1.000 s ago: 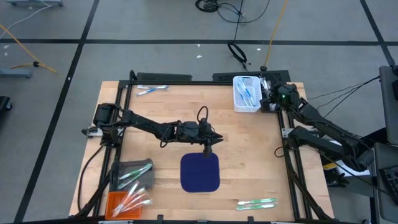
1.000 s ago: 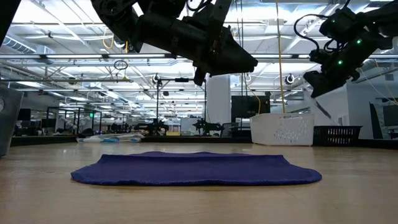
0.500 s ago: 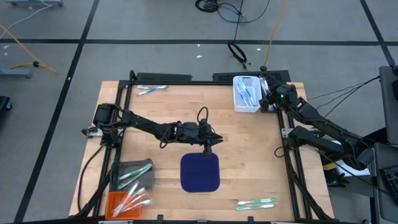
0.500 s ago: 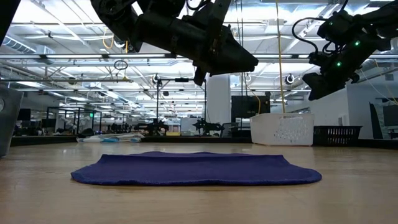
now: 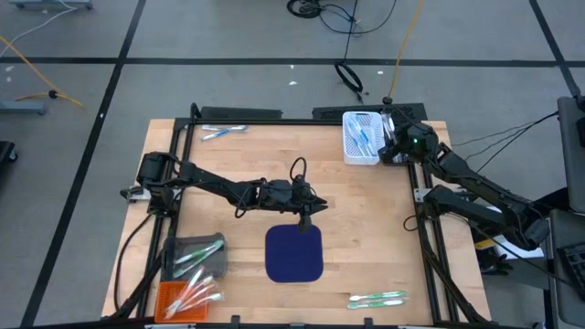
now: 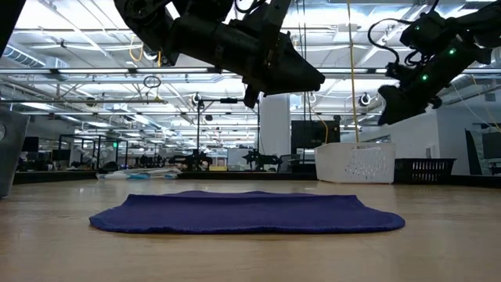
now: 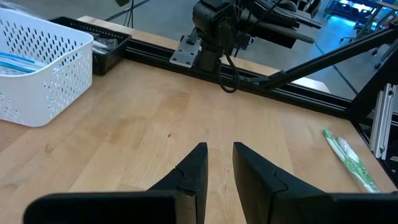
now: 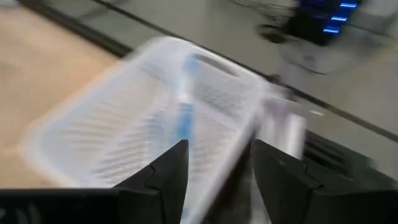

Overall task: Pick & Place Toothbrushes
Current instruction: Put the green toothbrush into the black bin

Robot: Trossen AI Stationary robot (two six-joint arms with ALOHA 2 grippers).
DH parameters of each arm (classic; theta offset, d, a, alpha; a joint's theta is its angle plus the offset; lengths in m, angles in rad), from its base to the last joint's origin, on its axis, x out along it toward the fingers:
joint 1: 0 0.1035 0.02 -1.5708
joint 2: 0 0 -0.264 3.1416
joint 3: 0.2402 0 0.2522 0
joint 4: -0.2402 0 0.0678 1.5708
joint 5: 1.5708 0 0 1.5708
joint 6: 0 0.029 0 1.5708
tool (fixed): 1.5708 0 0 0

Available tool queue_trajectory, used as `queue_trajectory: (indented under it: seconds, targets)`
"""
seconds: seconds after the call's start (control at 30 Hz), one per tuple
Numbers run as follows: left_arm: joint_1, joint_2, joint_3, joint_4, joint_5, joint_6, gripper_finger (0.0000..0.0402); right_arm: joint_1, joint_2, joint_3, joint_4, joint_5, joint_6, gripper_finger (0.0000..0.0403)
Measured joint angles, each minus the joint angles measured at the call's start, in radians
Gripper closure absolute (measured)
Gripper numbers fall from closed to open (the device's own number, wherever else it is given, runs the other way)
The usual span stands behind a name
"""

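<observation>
Two dark arms reach over one wooden worktop [image 5: 356,228]. One navy mat [image 5: 294,253] lies at the frame's lower centre. Four containers sit on the worktop: one white perforated basket [image 5: 351,152] and one black basket at the upper right, one grey bin [image 5: 180,248] and one orange tray [image 5: 164,300] at the lower left. Toothbrushes lie in six groups: two blue-and-white ones [image 5: 222,132] at the upper left, two green ones [image 5: 377,298] at the lower right, and several each in the baskets, bin and tray, too bunched to count.
</observation>
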Motion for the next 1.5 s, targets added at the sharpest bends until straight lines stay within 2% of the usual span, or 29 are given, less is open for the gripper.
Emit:
queue_trajectory:
  seconds: [0.13, 0.23, 0.37, 0.5, 0.7, 0.9, 1.0, 1.27, 1.5]
  targets:
    - [0.0, 0.0, 0.0, 0.0, 0.0, 0.003, 0.0327, 0.007, 0.0, 0.0, 0.014, -0.201, 0.025, 0.0244]
    - [0.0, 0.0, 0.0, 0.0, 0.0, 0.005, 0.0327, 0.053, -0.002, 0.0, 0.015, -0.321, 0.026, 0.0247]
    - [0.002, 0.0, 0.0, -0.001, 0.0, 0.005, 0.0327, 0.162, -0.003, 0.0, 0.012, -0.403, 0.034, 0.0248]
    - [0.006, 0.0, 0.0, -0.008, 0.0, 0.005, 0.0327, 0.293, -0.013, 0.0, -0.026, -0.404, 0.045, 0.0248]
    - [0.014, 0.0, 0.0, -0.028, -0.001, 0.002, 0.0327, 0.518, -0.027, 0.0, -0.101, -0.403, 0.146, 0.0248]
    - [0.014, 0.0, 0.0, -0.03, -0.001, 0.001, 0.0327, 0.805, -0.025, 0.0, -0.111, -0.396, 0.286, 0.0248]
    - [0.013, 0.0, 0.0, -0.03, -0.001, 0.001, 0.0327, 0.955, -0.015, -0.002, -0.102, -0.34, 0.363, 0.0248]
    - [0.014, 0.0, 0.0, -0.027, -0.001, 0.003, 0.0327, 1.295, 0.071, -0.071, 0.131, -0.236, 0.527, 0.0248]
    - [0.014, 0.0, 0.0, -0.024, -0.001, 0.002, 0.0327, 1.538, 0.263, -0.086, 0.317, -0.101, 0.624, 0.0248]
